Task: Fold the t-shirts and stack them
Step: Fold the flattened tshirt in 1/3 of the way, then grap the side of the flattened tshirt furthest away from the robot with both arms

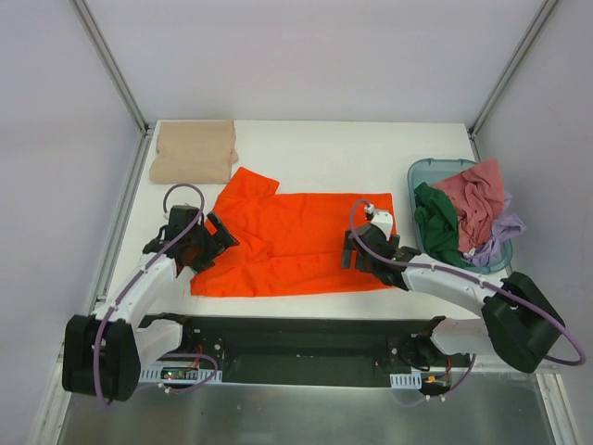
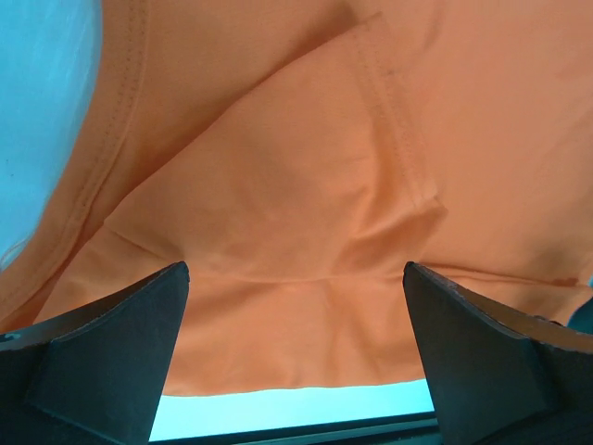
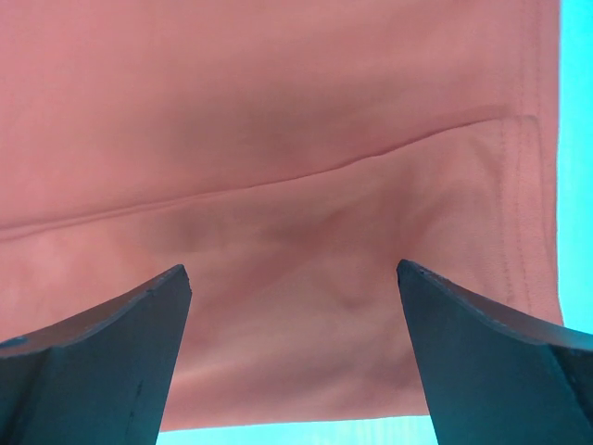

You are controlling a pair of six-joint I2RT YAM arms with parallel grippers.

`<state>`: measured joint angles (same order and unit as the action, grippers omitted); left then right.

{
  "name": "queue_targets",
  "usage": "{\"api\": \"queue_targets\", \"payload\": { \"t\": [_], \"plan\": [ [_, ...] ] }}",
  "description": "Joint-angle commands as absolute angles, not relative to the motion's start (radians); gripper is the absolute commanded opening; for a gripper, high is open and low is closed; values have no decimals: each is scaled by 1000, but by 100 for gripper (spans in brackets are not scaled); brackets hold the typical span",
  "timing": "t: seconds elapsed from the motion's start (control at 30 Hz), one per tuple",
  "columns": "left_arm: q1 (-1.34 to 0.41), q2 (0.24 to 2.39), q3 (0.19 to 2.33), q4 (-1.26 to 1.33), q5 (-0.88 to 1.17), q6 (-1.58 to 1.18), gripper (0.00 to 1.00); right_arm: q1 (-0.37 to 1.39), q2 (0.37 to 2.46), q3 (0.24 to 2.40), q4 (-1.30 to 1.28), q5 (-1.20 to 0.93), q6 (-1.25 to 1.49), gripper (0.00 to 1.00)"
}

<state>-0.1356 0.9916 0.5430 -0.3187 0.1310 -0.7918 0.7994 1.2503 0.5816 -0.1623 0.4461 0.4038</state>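
The bright orange t-shirt (image 1: pixel 296 236) lies spread across the middle of the white table, one sleeve sticking out toward the back left. A tan-beige t-shirt (image 1: pixel 193 151) rests folded at the back left corner. My left gripper (image 1: pixel 220 234) stands open over the orange shirt's left edge. The left wrist view shows orange cloth (image 2: pixel 306 167) with a sleeve seam between the wide-apart fingers of my left gripper (image 2: pixel 295 269), nothing pinched. My right gripper (image 1: pixel 350 250) hovers open over the shirt's right part. In the right wrist view, my right gripper (image 3: pixel 292 269) frames flat orange cloth (image 3: pixel 278 120) and a hem.
A teal plastic tub (image 1: pixel 422 169) at the right edge holds a pink garment (image 1: pixel 473 199), a dark green one (image 1: pixel 435 222) and a lilac one (image 1: pixel 505 227). Metal frame posts rise at the table's back corners. White walls enclose the sides.
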Motion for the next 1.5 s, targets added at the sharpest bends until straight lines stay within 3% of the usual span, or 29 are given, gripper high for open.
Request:
{"api": "queue_targets", "payload": {
  "t": [0.0, 0.23, 0.53, 0.7, 0.93, 1.2, 1.47],
  "plan": [
    [-130, 1101, 546, -253, 138, -767, 99, 729, 1279, 569, -192, 413, 488, 96],
    [-130, 1045, 459, -348, 37, -795, 99, 723, 1174, 497, -368, 431, 526, 96],
    [-130, 895, 348, -520, -20, -873, 99, 736, 976, 365, -350, 279, 545, 96],
    [-130, 763, 385, -698, -145, -934, 99, 765, 943, 380, -334, 250, 482, 96],
    [-130, 701, 540, -704, -196, -894, 99, 769, 914, 472, -357, 288, 408, 96],
    [-130, 995, 854, -563, -85, -770, 99, 736, 891, 655, -374, 526, 325, 96],
    [-150, 1591, 1371, -540, -15, -611, 96, 568, 1123, 870, -353, 503, 199, 96]
  ]
}}
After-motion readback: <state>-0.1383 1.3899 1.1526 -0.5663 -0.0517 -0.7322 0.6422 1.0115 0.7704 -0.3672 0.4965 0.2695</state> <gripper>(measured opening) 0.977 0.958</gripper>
